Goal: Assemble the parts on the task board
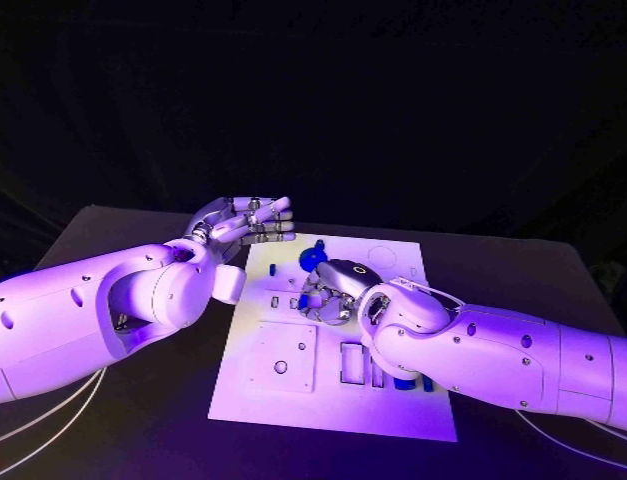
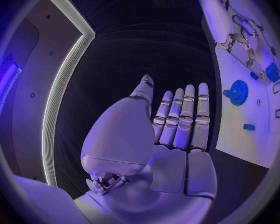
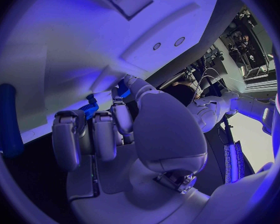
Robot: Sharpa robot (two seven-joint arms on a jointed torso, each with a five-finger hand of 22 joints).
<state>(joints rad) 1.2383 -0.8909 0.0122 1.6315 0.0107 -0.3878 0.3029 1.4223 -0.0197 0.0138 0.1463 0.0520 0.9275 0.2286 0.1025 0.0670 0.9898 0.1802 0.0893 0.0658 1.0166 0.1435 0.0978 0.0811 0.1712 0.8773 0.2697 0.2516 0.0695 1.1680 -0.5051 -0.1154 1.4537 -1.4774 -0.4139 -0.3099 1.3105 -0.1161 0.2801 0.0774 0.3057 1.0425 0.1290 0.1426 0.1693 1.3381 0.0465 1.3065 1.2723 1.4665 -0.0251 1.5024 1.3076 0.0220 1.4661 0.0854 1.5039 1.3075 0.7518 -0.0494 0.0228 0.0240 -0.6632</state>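
- Black table (image 1: 140,430) carries everything, with a dark backdrop behind it.
- White rectangular task board (image 1: 270,395) lies flat in the middle of the table, between the two arms; its recesses and slots are the only holders here. Several slots near its close edge look unfilled, while a blue piece (image 1: 404,383) sits at that edge beside the right arm.
- Left silver hand (image 1: 244,224) hovers just off the board's far left corner, fingers straight and side by side, palm bare, holding nothing.
- Right silver hand (image 1: 335,290) hovers over the board's middle, fingers curled around small blue parts (image 3: 89,107); whether it truly grips one I cannot tell.
- Round blue toothed gear (image 2: 237,92) sits on the board near its far end, apparently already seated.
- Small blue block (image 2: 249,127) lies loose on the white surface, apart from the gear.
- Judging by this, assembly seems partway: the gear placed, other parts and open slots remaining.
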